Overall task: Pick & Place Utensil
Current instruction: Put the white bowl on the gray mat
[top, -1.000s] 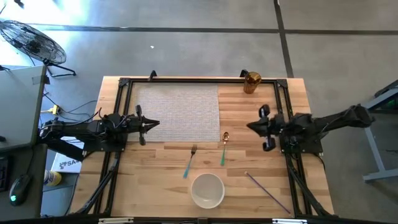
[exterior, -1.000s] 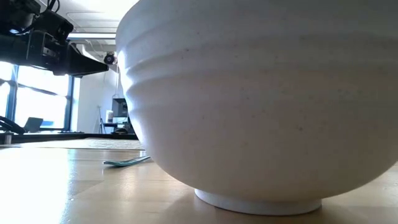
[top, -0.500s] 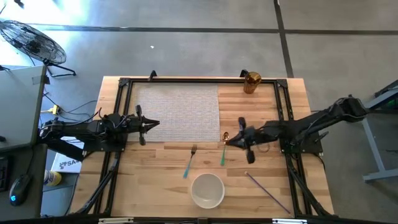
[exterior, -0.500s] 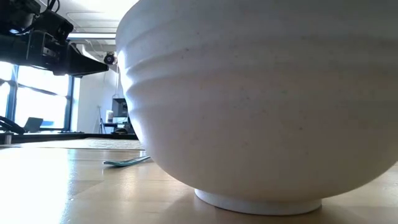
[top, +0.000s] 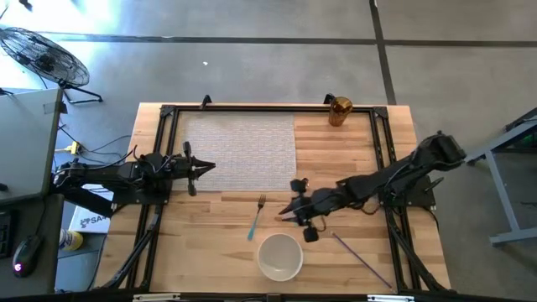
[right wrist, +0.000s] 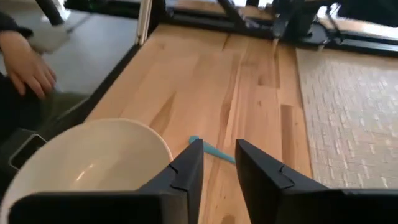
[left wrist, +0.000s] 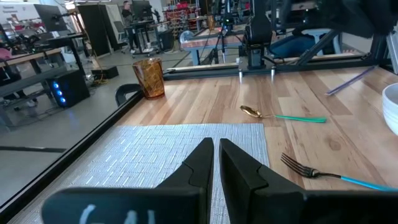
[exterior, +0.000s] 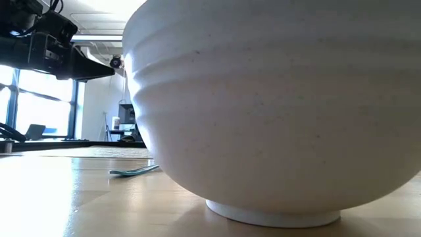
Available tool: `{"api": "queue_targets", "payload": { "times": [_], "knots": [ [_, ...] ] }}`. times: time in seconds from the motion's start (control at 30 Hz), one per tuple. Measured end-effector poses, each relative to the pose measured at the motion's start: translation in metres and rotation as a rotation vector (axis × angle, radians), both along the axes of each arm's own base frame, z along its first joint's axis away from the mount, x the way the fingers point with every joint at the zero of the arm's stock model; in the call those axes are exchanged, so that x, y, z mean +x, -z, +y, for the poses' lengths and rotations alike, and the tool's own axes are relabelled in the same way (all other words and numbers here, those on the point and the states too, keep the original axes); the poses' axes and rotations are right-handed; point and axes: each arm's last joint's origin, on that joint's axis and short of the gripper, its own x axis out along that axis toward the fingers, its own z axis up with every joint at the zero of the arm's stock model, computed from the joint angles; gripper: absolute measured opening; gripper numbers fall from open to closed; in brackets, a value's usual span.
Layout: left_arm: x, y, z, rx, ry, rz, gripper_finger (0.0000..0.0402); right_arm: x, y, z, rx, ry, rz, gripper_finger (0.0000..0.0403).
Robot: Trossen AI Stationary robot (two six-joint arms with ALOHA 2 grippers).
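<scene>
A fork (top: 256,218) with a blue handle and a spoon (left wrist: 280,116) with a gold bowl and a green handle lie flat on the wooden table, just near of the woven placemat (top: 239,151). In the high view my right arm hides most of the spoon. My right gripper (top: 282,213) is open and hovers between the two utensils. In its wrist view the fork's handle (right wrist: 211,149) shows just ahead of the gripper (right wrist: 217,158). My left gripper (top: 210,168) waits shut over the placemat's left part (left wrist: 216,158).
A white bowl (top: 279,256) stands near of the utensils and fills the low view (exterior: 276,112). A thin purple stick (top: 361,258) lies to its right. An amber cup (top: 339,110) stands at the far edge. A person's hand (right wrist: 28,68) shows beyond the table.
My right arm has swung out from the table's right side toward the left and near edge. It passed over the spoon and now reaches between spoon and fork, close to the bowl. Fork, spoon and bowl have stayed where they were.
</scene>
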Motion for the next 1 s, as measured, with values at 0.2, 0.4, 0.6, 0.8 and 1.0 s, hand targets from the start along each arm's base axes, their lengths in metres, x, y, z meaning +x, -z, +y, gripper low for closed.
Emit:
{"api": "queue_targets", "payload": {
  "times": [0.2, 0.4, 0.6, 0.8, 1.0],
  "knots": [
    [0.000, 0.000, 0.000, 0.000, 0.000, 0.000, 0.0024, 0.027, 0.007, 0.012, -0.026, -0.008, 0.075, 0.0126],
    [0.000, 0.000, 0.000, 0.000, 0.000, 0.000, 0.0024, 0.049, 0.022, 0.019, -0.060, -0.010, 0.184, 0.0152],
    [0.000, 0.000, 0.000, 0.000, 0.000, 0.000, 0.0024, 0.055, 0.037, 0.024, -0.030, -0.084, 0.267, 0.0163],
    [0.000, 0.000, 0.000, 0.000, 0.000, 0.000, 0.0024, 0.055, 0.039, 0.025, -0.026, -0.085, 0.272, 0.0151],
    [0.000, 0.000, 0.000, 0.000, 0.000, 0.000, 0.0024, 0.055, 0.039, 0.026, 0.004, -0.057, 0.282, 0.0143]
  ]
}}
